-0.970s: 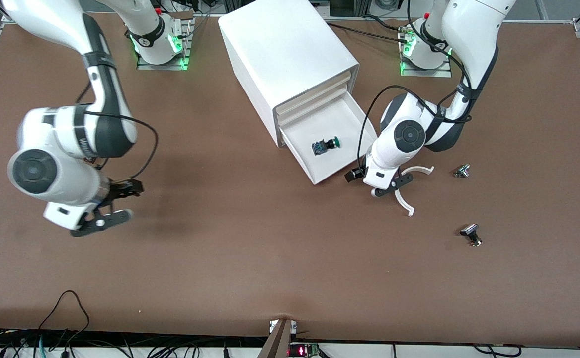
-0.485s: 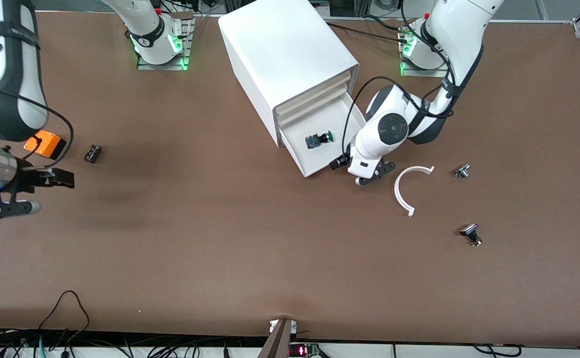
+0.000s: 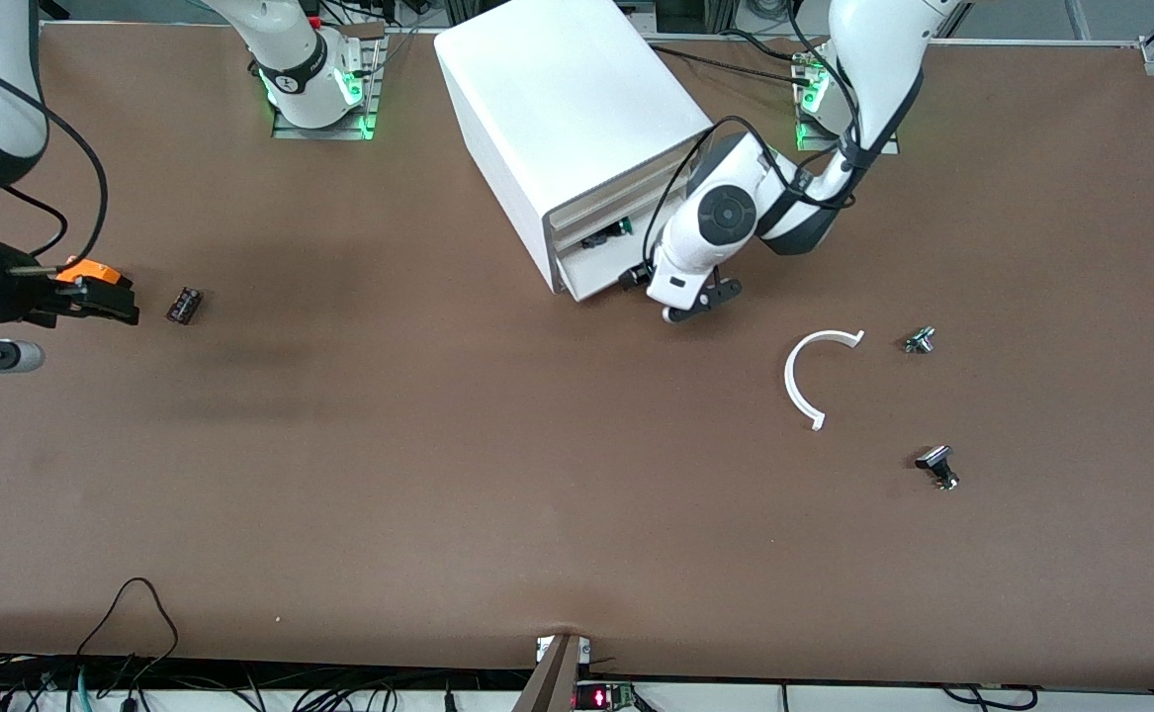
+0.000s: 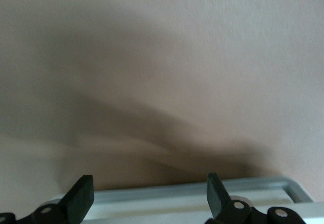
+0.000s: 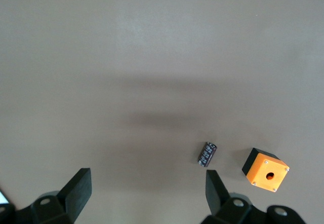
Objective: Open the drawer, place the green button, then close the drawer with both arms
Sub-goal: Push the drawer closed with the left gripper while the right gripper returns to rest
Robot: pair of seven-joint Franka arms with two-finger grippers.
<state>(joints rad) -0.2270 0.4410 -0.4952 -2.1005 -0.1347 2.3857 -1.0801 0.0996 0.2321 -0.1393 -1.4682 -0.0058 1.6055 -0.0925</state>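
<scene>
The drawer [image 3: 601, 275], lowest in the white cabinet [image 3: 567, 99], stands out only a narrow gap. The button [image 3: 611, 234] lies in that gap, its green cap just showing under the drawers above. My left gripper [image 3: 700, 302] is open and low at the drawer's front, at the corner toward the left arm's end. In the left wrist view the drawer's pale rim [image 4: 202, 196] runs between the spread fingers of my left gripper [image 4: 149, 193]. My right gripper [image 3: 77, 331] is open and empty over the table at the right arm's end; it also shows in the right wrist view [image 5: 147, 188].
An orange box [image 3: 90, 270] [image 5: 266, 169] and a small black part [image 3: 184, 305] [image 5: 207, 154] lie by my right gripper. A white curved strip [image 3: 790, 381] and two silver-black parts [image 3: 920, 340] [image 3: 937, 465] lie toward the left arm's end.
My left gripper has pushed the drawer from wide open to nearly shut, carrying the button in. My right arm has swung out toward its end of the table.
</scene>
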